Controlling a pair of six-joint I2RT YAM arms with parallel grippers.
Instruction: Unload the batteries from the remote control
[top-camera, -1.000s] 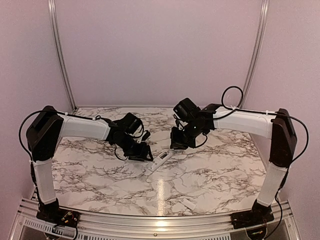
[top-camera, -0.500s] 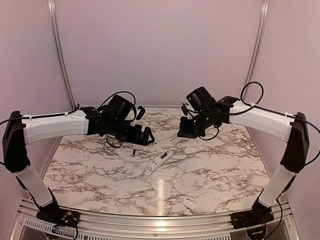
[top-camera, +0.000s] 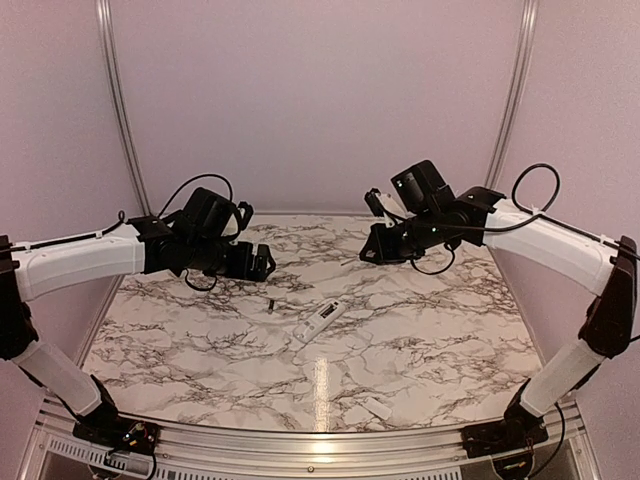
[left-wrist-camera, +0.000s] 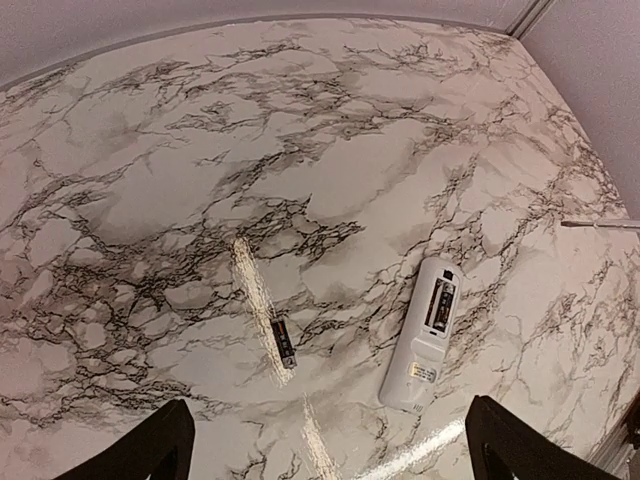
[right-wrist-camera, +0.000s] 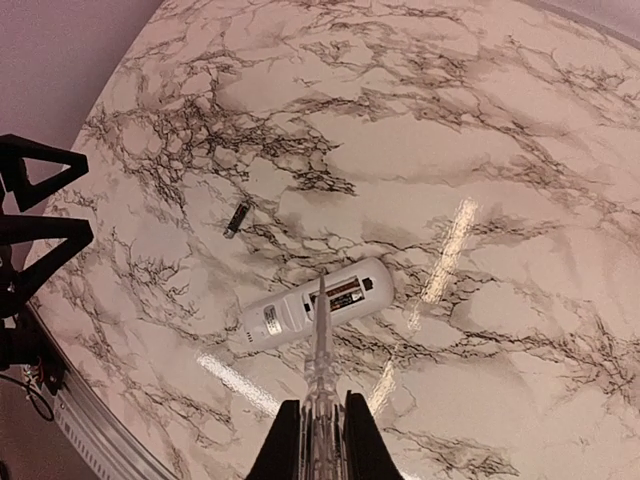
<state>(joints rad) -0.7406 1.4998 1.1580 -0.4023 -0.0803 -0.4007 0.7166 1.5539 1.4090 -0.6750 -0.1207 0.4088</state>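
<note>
The white remote control (top-camera: 320, 320) (left-wrist-camera: 425, 335) (right-wrist-camera: 315, 303) lies back-up at mid-table, its battery compartment open with one dark battery (right-wrist-camera: 352, 292) still showing inside. A second battery (top-camera: 270, 303) (left-wrist-camera: 283, 343) (right-wrist-camera: 237, 219) lies loose on the marble left of the remote. My left gripper (top-camera: 262, 264) (left-wrist-camera: 330, 455) hangs open and empty, high above the loose battery and the remote. The right gripper (top-camera: 371, 252) (right-wrist-camera: 323, 445) is shut on a clear-handled silvery tool (right-wrist-camera: 320, 350). It hovers well above the remote, and the tool touches nothing.
A small white flat cover piece (top-camera: 377, 407) lies near the front edge, right of centre. The tool's tip (left-wrist-camera: 600, 224) shows at the right edge of the left wrist view. Metal frame posts stand at the back corners.
Both arms have lifted and drawn apart from the remote. My left gripper opened, and a battery now lies on the table. The right gripper stays shut on the tool.
</note>
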